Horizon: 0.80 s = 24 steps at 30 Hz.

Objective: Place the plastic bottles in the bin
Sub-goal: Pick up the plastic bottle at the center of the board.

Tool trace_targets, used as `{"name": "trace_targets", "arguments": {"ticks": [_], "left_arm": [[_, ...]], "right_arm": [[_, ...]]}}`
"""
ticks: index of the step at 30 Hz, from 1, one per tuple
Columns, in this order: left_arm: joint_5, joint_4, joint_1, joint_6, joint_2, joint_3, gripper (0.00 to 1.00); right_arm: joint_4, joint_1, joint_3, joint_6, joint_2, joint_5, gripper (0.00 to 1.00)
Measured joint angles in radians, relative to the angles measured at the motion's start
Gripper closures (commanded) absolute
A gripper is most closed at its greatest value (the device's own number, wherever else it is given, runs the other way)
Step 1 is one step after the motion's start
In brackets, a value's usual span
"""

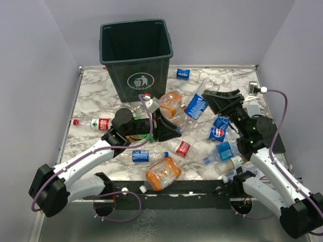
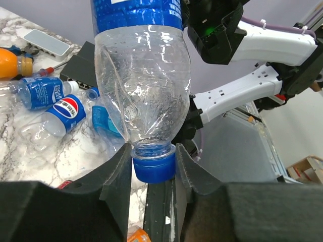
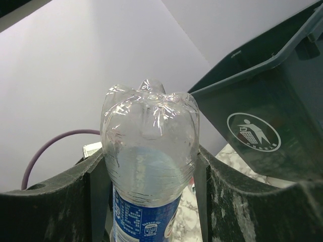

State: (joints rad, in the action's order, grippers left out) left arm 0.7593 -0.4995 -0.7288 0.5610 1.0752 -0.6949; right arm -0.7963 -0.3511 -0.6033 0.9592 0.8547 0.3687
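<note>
One clear plastic bottle with a blue label [image 1: 196, 106] hangs between both arms, in front of the dark green bin [image 1: 136, 55]. My left gripper [image 1: 176, 132] is shut on its blue cap [image 2: 154, 165]; the bottle body [image 2: 144, 85] rises above the jaws. My right gripper [image 1: 211, 97] is shut on the bottle's base end [image 3: 149, 146], with the bin [image 3: 272, 111] close on the right. Several more bottles lie on the marble table: a red-labelled one [image 1: 93, 123], an orange one [image 1: 162, 174], and a Pepsi one [image 1: 218, 133].
A blue-labelled bottle [image 1: 139, 155] and a red-labelled one [image 1: 181, 147] lie under the left arm. An orange bottle [image 1: 171, 103] rests by the bin's foot. A white box [image 2: 45, 41] and a dark box [image 2: 78, 65] sit at the table's right edge.
</note>
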Motion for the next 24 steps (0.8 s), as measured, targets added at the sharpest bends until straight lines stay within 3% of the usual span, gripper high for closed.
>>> {"name": "trace_targets", "arguments": {"ticks": [3,10,19,24], "left_arm": [[0.000,0.003,0.000,0.001,0.000,0.001,1.00],[-0.021,0.025,0.000,-0.044,-0.004,0.003,1.00],[-0.109,0.084,-0.015,-0.184,-0.021,-0.002,1.00],[-0.373,0.251,-0.032,-0.405,-0.061,-0.023,1.00]], "right_arm": [[0.017,0.000,0.000,-0.011,-0.010,0.010,0.29],[0.252,0.000,-0.111,-0.097,-0.043,0.075,0.02],[0.732,0.000,-0.352,-0.279,-0.066,0.100,0.00],[1.049,0.000,-0.563,-0.418,-0.108,-0.040,0.00]]}}
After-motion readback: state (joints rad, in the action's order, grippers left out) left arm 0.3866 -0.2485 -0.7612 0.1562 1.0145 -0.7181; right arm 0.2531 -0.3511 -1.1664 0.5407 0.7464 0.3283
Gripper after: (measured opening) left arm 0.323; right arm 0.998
